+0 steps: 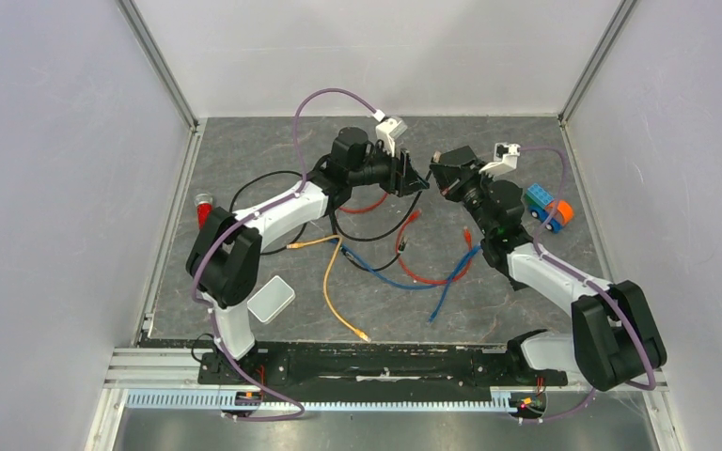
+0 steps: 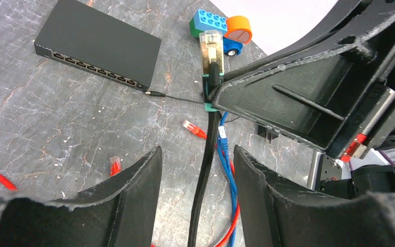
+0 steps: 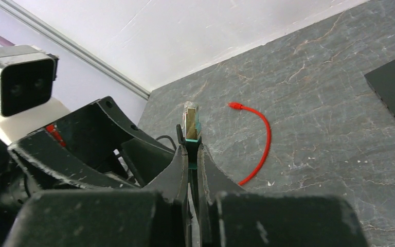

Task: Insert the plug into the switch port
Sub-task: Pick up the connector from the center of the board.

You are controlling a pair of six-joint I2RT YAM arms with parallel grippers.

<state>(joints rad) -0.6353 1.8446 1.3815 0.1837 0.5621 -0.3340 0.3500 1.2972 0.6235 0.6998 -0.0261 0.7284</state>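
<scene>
Clamping one plug [image 3: 191, 121] in right hand [image 3: 191, 154] | left hand [image 2: 198, 160] apart | one switch [image 2: 97, 43]

Overhead looks down; wrist close-ups share plug [image 2: 211, 50].

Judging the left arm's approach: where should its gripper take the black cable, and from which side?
Probably the black cable just behind the teal boot, from the cord end: the right gripper clamps the boot, the plug sticks out ahead, and the left gripper straddles that straight run.

Right tool [image 3: 192, 154] pinches upright plug [image 3: 191, 122]
</scene>
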